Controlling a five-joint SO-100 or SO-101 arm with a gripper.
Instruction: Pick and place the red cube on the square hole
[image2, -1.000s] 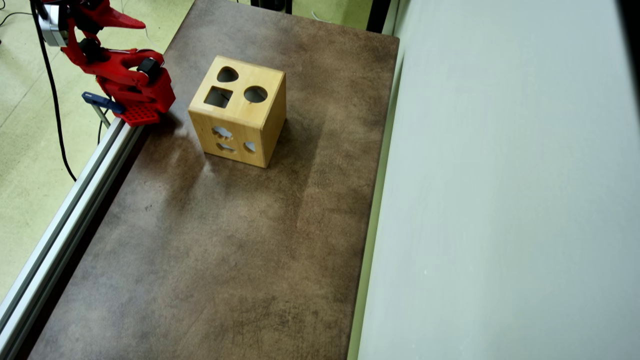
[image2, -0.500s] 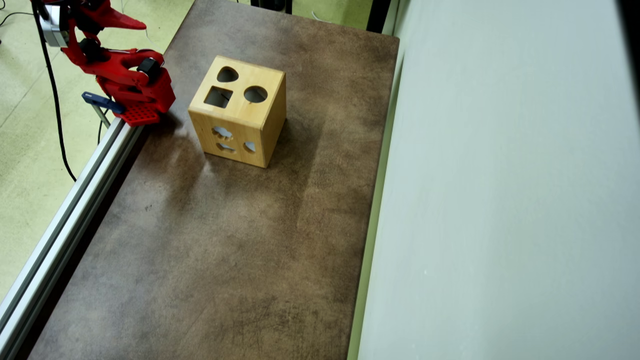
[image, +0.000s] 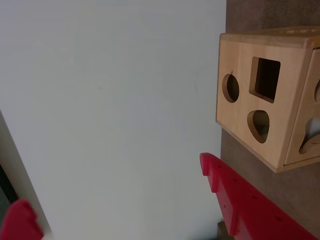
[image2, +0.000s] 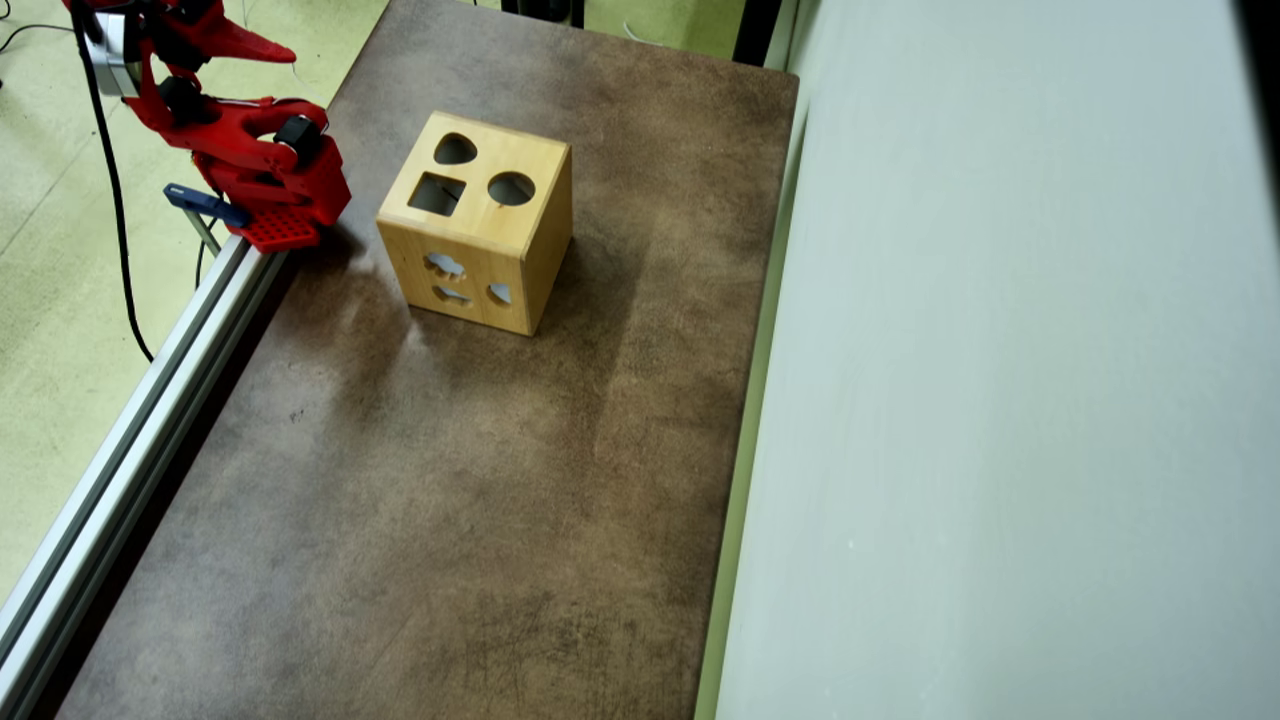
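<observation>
Along the right side of the overhead view runs a pale wall (image2: 1000, 350). It fills most of my wrist view too, because my wrist is turned sideways and looks across the table rather than down at it. Beside the wall lies the brown table (image2: 450, 500), with a metal rail (image2: 130, 440) along its left edge. My arm (image2: 250, 160) is seated at the far end of that rail, I judge so that it can reach over the table without taking up space on it. A blue clamp (image2: 205, 205) sits just beside my base, probably to pin it down.

The box (image2: 480, 225) stands upright on the table near my base, well within reach, with its three-hole face turned up so that a piece can be dropped in from above. The square hole (image2: 437, 194) is the cut-out nearest me. The round hole (image2: 511, 188) and the rounded hole (image2: 455, 150) lie just beside it on the same face. Through the wrist camera the square hole (image: 265, 79) looks dark and I cannot see into it.

My claw (image: 114, 182) is wide: its two red fingers sit at opposite edges of the wrist view, with nothing between them. I am folded back, well apart from the box.

No red cube shows in either view, on the table or in my grip. It may lie inside the box or out of frame; I cannot tell which.
</observation>
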